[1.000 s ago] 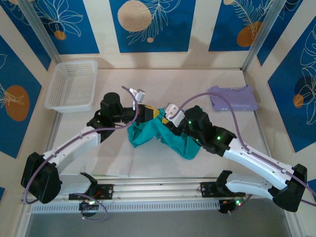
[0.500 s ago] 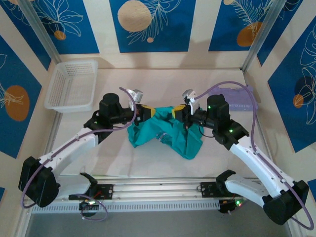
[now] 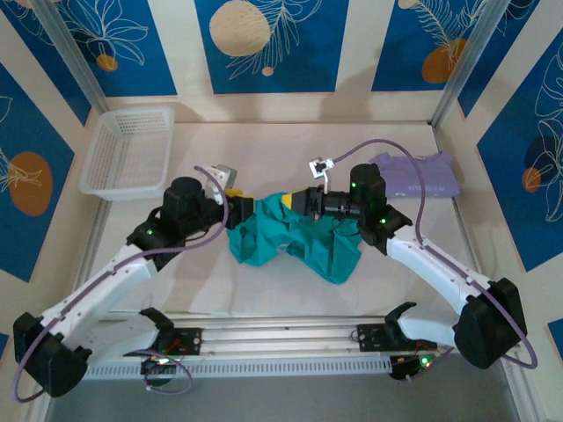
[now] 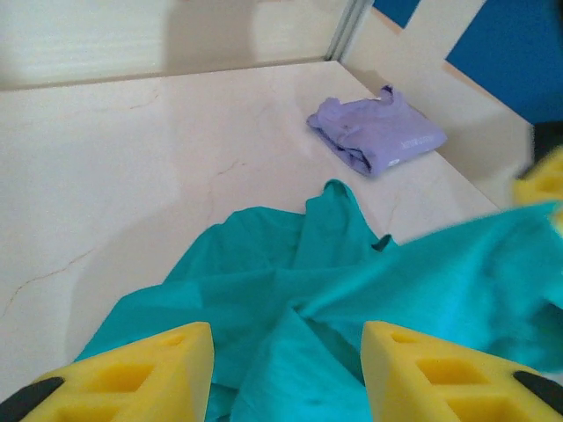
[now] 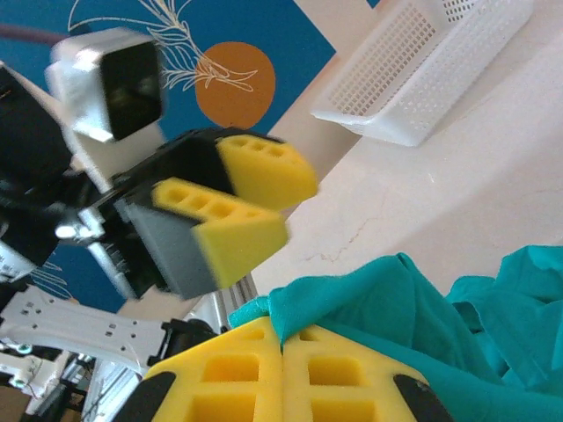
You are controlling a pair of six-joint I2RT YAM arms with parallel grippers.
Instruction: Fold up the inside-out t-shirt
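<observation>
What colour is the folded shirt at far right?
Folded shirt is pale lavender; clearest in left wrist view.

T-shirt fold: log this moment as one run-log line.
t-shirt: bunched, not yet folded | left gripper: open above it | right gripper: shut on its edge

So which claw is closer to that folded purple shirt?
Right. The right gripper pinches the teal t-shirt, left of the purple shirt; the left gripper sits farther left, across the t-shirt.
</observation>
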